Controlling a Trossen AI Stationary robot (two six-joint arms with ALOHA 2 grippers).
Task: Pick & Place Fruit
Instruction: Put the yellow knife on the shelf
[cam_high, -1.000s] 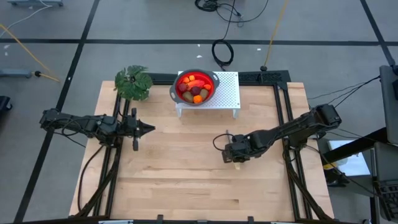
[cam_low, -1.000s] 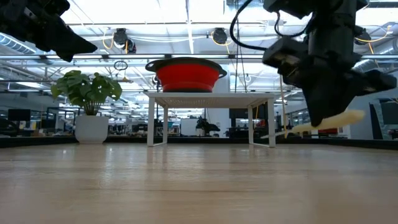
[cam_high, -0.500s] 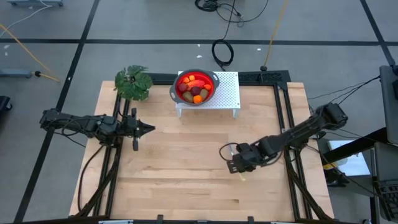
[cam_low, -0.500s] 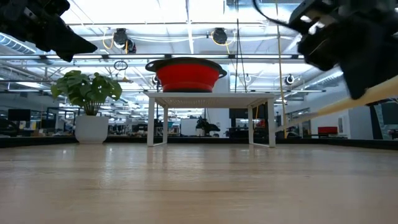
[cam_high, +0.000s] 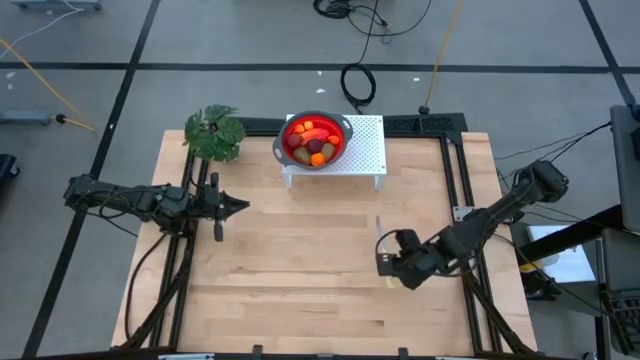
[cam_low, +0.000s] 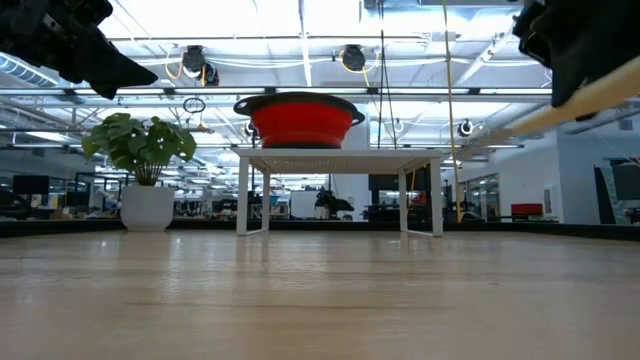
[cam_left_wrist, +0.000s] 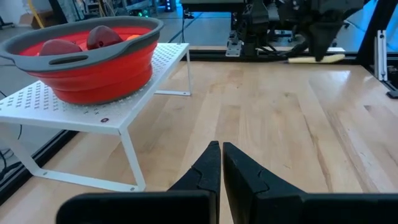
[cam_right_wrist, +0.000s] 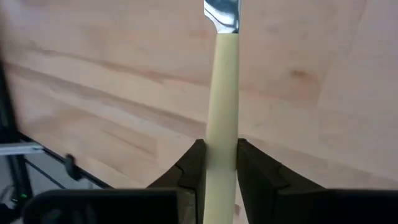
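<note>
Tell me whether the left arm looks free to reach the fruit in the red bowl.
Probably yes: the left end effector is shut and empty, and nothing lies between it and the fruit in the red bowl, open on top.

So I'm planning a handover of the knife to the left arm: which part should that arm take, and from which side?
The right gripper is shut on the knife near the middle of its cream handle, above the table. The free handle stretch ahead of the fingers, short of the metal blade, looks best. Come side-on across the handle, since it is slim and straight. The left gripper waits shut near the plant.
</note>
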